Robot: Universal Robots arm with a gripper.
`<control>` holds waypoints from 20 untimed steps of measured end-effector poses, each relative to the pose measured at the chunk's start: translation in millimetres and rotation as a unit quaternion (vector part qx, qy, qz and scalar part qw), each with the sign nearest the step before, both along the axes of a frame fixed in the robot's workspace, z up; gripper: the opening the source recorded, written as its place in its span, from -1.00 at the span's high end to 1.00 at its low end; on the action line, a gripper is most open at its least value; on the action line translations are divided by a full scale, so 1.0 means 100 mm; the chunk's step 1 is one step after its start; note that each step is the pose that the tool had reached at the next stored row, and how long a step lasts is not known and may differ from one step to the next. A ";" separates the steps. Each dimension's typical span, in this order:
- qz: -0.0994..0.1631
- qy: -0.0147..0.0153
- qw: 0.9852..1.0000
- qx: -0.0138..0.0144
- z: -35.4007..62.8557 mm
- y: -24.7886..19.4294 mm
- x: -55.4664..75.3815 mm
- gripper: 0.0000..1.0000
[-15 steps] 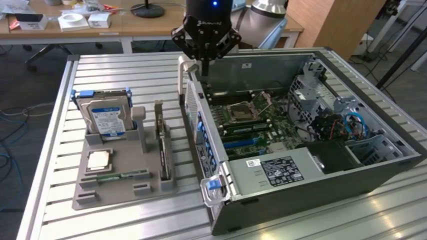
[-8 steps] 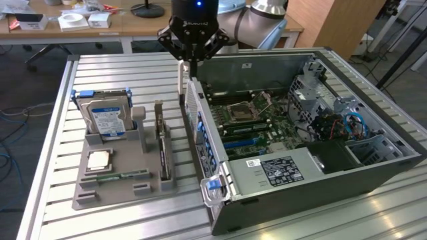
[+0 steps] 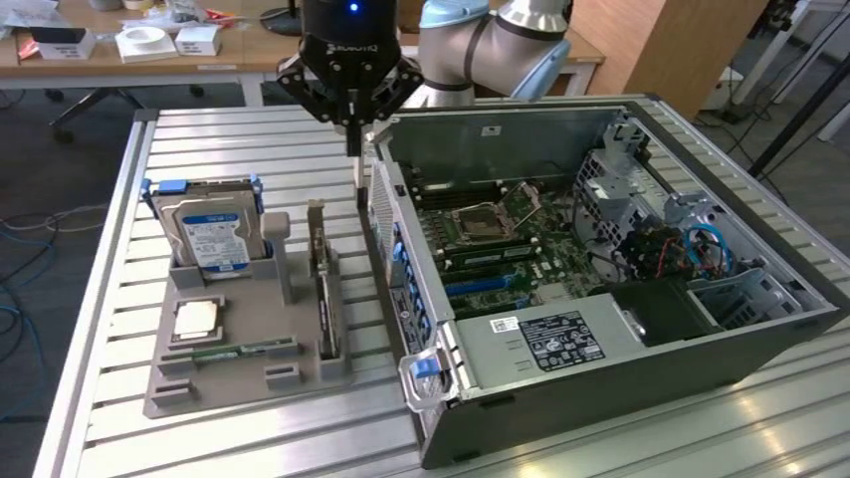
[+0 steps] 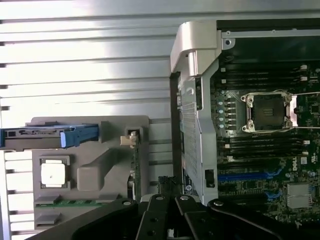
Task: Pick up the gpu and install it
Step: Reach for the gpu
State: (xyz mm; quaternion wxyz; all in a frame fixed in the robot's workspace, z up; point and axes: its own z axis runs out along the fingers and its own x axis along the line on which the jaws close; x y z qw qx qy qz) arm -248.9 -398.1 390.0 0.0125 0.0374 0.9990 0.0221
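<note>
Table [image 3: 266, 438] was slatted alu, pale. Directly on it: grey parts tray [image 3: 170, 396] at exterior view's left, open PC case [image 3: 638, 393] just beside at right, gap betw. them prob. narrow.

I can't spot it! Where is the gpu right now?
The gpu stands on edge in the grey tray, toward the exterior view's right, between the hard drive and the open computer case.

One worktop [image 3: 199, 139] carries one open computer case [image 3: 638, 339] and one grey tray [image 3: 233, 386]. The tray holds one hard drive [image 3: 213, 234], one gpu [image 3: 320, 289], one processor chip [image 3: 199, 319] and one memory stick [image 3: 246, 350]. One motherboard [image 3: 531, 249] sits in the case. One arm [image 3: 519, 40], one gripper [image 3: 354, 124].
</note>
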 end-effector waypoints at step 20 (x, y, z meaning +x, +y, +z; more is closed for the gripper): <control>0.000 0.000 1.000 0.000 -0.022 0.003 -0.40 0.80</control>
